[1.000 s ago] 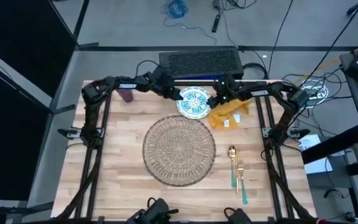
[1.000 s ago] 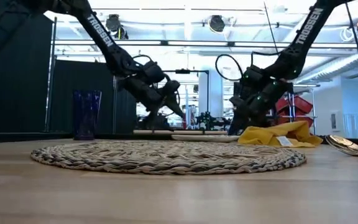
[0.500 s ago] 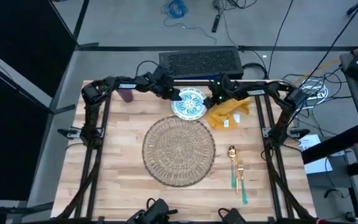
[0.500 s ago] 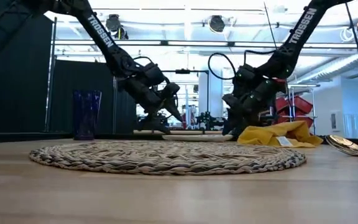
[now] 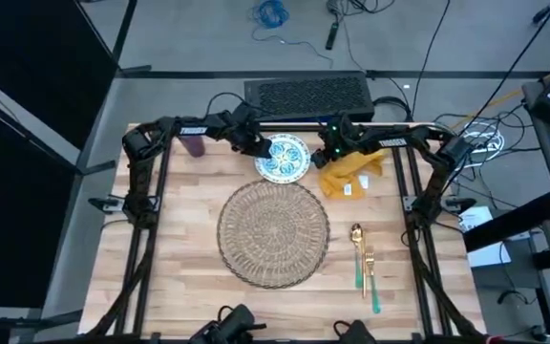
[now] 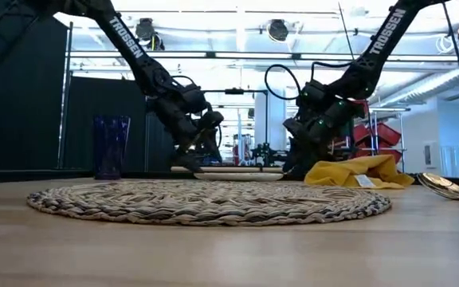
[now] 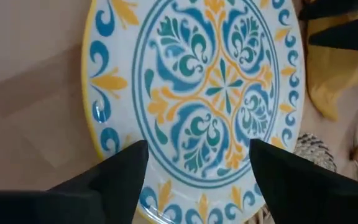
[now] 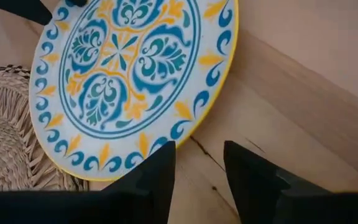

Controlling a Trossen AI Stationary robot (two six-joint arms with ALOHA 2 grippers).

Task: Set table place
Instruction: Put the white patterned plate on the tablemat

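Note:
The patterned plate (image 5: 283, 158) lies at the table's far middle, its near rim resting on the far edge of the woven mat (image 5: 273, 232). My left gripper (image 5: 256, 148) is low at the plate's left rim, open, with its fingertips spread over the rim (image 7: 197, 205). My right gripper (image 5: 323, 156) is low at the plate's right rim, open by a narrower gap. The yellow napkin (image 5: 351, 172) lies crumpled just right of the plate. The purple cup (image 5: 193, 145) stands upright at the far left. The fork and spoon (image 5: 363, 260) lie right of the mat. My left gripper's two fingers (image 7: 120, 171) stand over the plate's left rim (image 7: 114, 140), slanting down from the left. Whether they touch it I cannot tell. My right gripper slants down from the right. One fingertip (image 8: 160, 158) meets the outer edge of the plate's right rim (image 8: 185, 134), and the other stands over bare wood. The plate lies low, its near rim on the mat.
A black box (image 5: 308, 96) sits behind the table's far edge. Bare wood (image 5: 175, 220) lies left of the mat and along the near edge. The arms' frames stand at both sides of the table.
Both grippers have moved toward the table's left edge, staying low. The plate has slid left between them, away from the napkin, and its near rim now overlaps the mat. The mat has shifted slightly left.

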